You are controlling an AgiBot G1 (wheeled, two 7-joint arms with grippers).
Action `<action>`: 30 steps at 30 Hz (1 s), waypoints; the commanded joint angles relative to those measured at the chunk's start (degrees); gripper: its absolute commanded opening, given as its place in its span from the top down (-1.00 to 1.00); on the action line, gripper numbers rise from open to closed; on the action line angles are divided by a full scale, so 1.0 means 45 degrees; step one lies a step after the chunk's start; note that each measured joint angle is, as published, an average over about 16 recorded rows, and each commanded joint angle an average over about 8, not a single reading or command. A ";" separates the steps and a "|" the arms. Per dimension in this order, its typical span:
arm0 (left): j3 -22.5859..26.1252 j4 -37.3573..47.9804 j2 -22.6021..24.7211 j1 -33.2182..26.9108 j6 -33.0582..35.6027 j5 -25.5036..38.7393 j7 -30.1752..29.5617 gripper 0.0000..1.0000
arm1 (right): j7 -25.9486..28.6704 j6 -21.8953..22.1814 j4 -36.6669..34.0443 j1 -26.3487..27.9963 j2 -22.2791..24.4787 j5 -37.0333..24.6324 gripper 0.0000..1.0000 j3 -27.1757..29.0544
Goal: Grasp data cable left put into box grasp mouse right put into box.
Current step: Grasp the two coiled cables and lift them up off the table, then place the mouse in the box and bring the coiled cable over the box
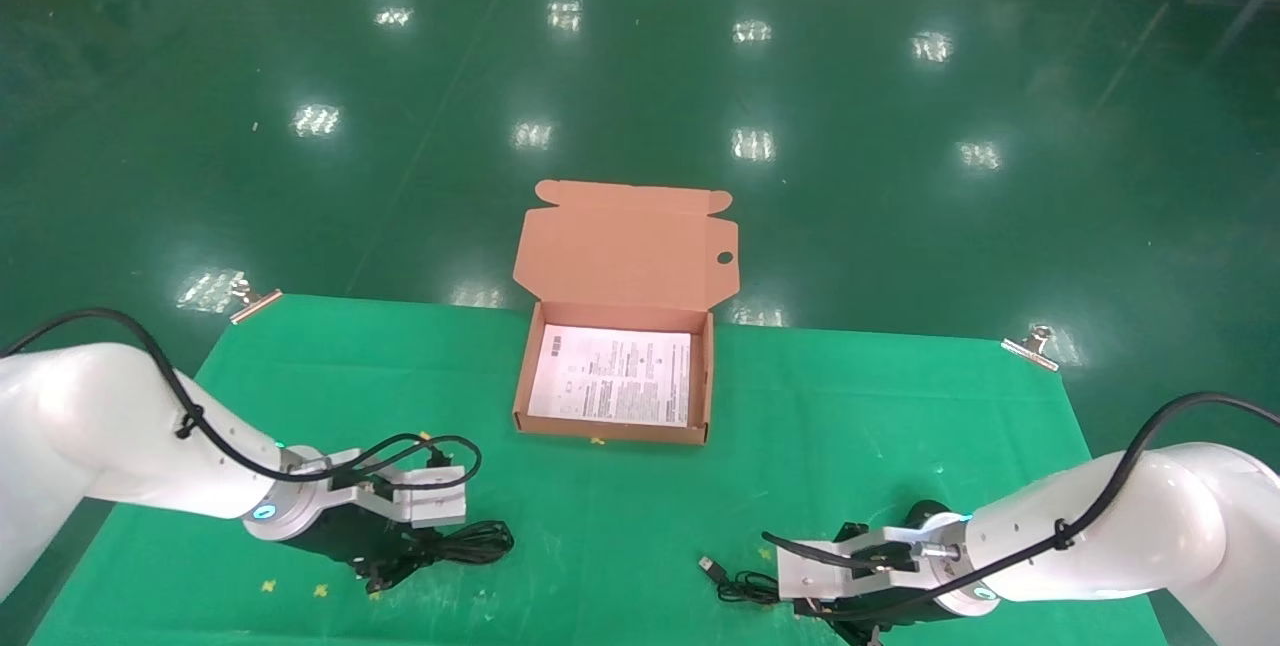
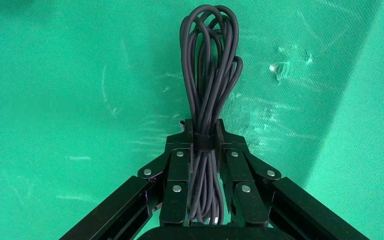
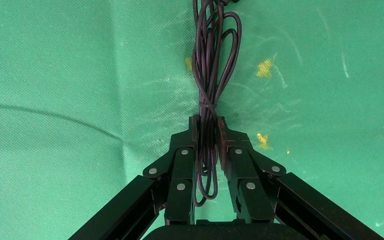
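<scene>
The left end effector [image 1: 395, 561] was low at the near left of the green surface [image 1: 620, 506], clenched around the data cable [image 2: 207, 85]; the left wrist view showed its two pads pinching the bundle right at the small band that tied the loops together, with most of the coil sticking out past the fingertips. That looked a sound place to hold: the cable seemed light and limp, so gripped at its loose looped end it would likely sag or slip strand by strand, while the band kept the strands together. The right end effector [image 1: 850, 616] sat at the near right, closed on a bundled black cord [image 3: 211, 60] at or just below its thin tie, the cord's USB plug [image 1: 708, 565] lying on the surface beside it. The mouse itself could not be made out in any view, so whether it lay under the arm could not be told; if it hung from that cord, it would probably swing and drag as the heavier, harder part. The box [image 1: 612, 426] stood open at the middle of the surface, well apart from both arms, holding only its white printed sheet [image 1: 612, 388], its lid [image 1: 625, 246] tilted back.
</scene>
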 commanded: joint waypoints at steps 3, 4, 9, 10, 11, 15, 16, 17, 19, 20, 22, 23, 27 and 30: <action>-0.0045 -0.0257 -0.0197 -0.0066 -0.0056 -0.0019 0.0166 1.00 | 0.0153 0.0034 0.0208 0.0053 0.0152 0.0084 1.00 0.0106; -0.0076 -0.0431 -0.0320 -0.0092 -0.0074 -0.0038 0.0229 1.00 | 0.0296 0.0057 0.0407 0.0087 0.0285 0.0123 1.00 0.0180; -0.0299 -0.1760 -0.1126 -0.0282 -0.0136 -0.0125 0.0300 1.00 | 0.1513 0.0257 0.2019 0.0388 0.1287 0.0032 1.00 0.0642; -0.0357 -0.2102 -0.1301 -0.0339 -0.0155 -0.0132 0.0243 1.00 | 0.1805 0.0321 0.2385 0.0485 0.1497 -0.0077 1.00 0.0736; -0.0416 -0.2453 -0.1470 -0.0398 -0.0174 -0.0134 0.0174 1.00 | 0.2087 0.0387 0.2727 0.0590 0.1687 -0.0208 1.00 0.0824; -0.0641 -0.4068 -0.2102 -0.0658 -0.0426 0.0073 -0.0240 1.00 | 0.3028 0.0686 0.3925 0.1204 0.2180 -0.0963 1.00 0.1151; -0.0681 -0.4489 -0.2231 -0.0706 -0.0529 0.0195 -0.0377 1.00 | 0.3210 0.0761 0.4145 0.1375 0.2217 -0.1148 1.00 0.1227; -0.0711 -0.4935 -0.2355 -0.0745 -0.0644 0.0352 -0.0522 1.00 | 0.3358 0.0842 0.4345 0.1556 0.2223 -0.1336 1.00 0.1299; -0.0734 -0.5827 -0.2555 -0.0785 -0.0909 0.0768 -0.0811 1.00 | 0.3550 0.1019 0.4648 0.1927 0.2118 -0.1660 1.00 0.1430; -0.0734 -0.6256 -0.2630 -0.0784 -0.1053 0.1013 -0.0967 1.00 | 0.3594 0.1121 0.4739 0.2107 0.2016 -0.1794 1.00 0.1488; -0.0741 -0.7044 -0.2702 -0.0764 -0.1340 0.1511 -0.1344 1.00 | 0.3604 0.1401 0.4764 0.2464 0.1699 -0.1956 1.00 0.1616; -0.0745 -0.7383 -0.2703 -0.0758 -0.1473 0.1758 -0.1531 1.00 | 0.3554 0.1573 0.4709 0.2639 0.1500 -0.1994 1.00 0.1680; -0.0795 -0.8286 -0.2414 -0.0823 -0.1969 0.2738 -0.2377 1.00 | 0.2985 0.2425 0.4037 0.3408 0.0453 -0.1894 1.00 0.1929; -0.0816 -0.8569 -0.2015 -0.0974 -0.2247 0.3461 -0.2931 1.00 | 0.2187 0.3098 0.3159 0.4006 -0.0436 -0.1544 1.00 0.2088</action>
